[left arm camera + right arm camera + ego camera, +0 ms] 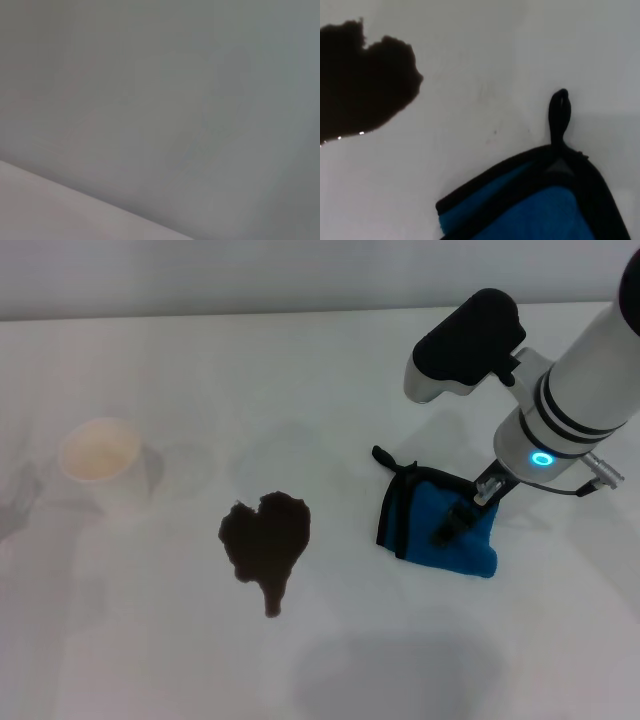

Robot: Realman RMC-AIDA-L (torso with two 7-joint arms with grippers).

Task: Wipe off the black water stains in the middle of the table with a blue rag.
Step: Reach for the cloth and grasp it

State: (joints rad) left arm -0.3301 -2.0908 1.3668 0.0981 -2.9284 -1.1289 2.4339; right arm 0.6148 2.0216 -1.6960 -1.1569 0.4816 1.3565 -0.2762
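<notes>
Currently the right gripper (462, 512) is down on the blue rag (440, 523), which lies on the table (400, 660). Its dark fingers (448, 528) press into the cloth's upper face near the middle. Whether they stand apart or are pinched on a fold cannot be told from the head view, and the right wrist view does not show them.

For a sound grasp, the fingers should take a full fold of cloth, not the thin black edging. The rag should then be carried flat, so that a broad face meets the liquid.

Beyond the fingers, toward the robot's left, the rag's black edge and loop tab (559, 112) point at bare table. Farther in the same direction lies the dark spill, well apart from the rag and untouched, with a drip tail running toward the robot.

A pale cup (100, 452) stands farther left still. The left gripper is not in view.
</notes>
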